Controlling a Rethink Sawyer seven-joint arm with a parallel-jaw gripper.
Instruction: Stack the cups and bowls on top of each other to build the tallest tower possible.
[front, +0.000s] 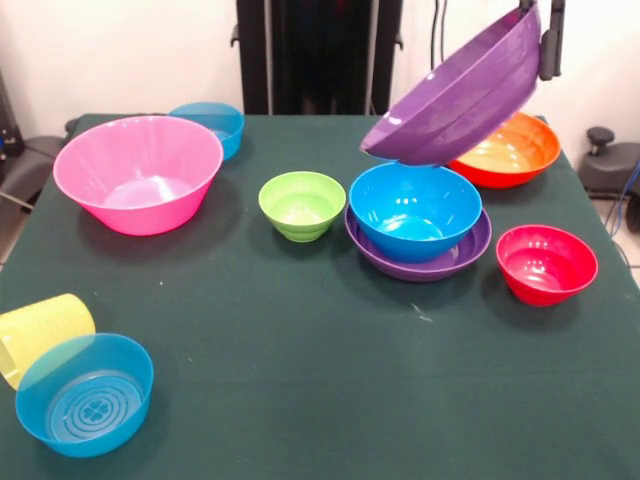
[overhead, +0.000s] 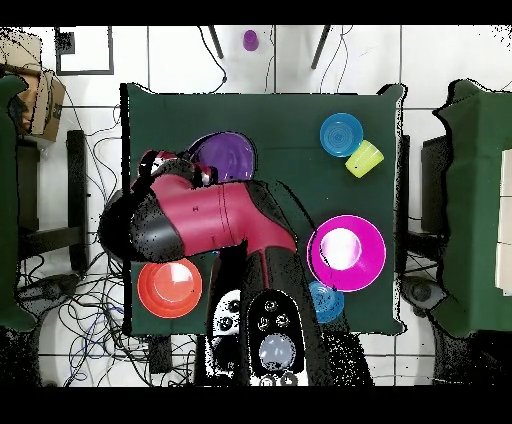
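Observation:
My gripper (front: 541, 45) is shut on the rim of a wide purple bowl (front: 460, 90) and holds it steeply tilted in the air at the front right. The bowl's low edge hangs high up, nearer the front camera than a blue bowl (front: 415, 210), which sits inside a second wide purple bowl (front: 470, 250). In the overhead view the arm (overhead: 200, 215) covers these, and only the held purple bowl (overhead: 225, 157) shows. An orange bowl (front: 515, 150) is behind, a red bowl (front: 547, 263) to the right, a green bowl (front: 302, 205) to the left. The glossy yellow-orange cups are out of view.
A large pink bowl (front: 138, 172) stands at the left with a translucent blue bowl (front: 212, 122) behind it. At the front left a ribbed yellow cup (front: 40, 335) lies on its side against another translucent blue bowl (front: 85, 393). A small purple thing (overhead: 250, 40) lies beyond the table.

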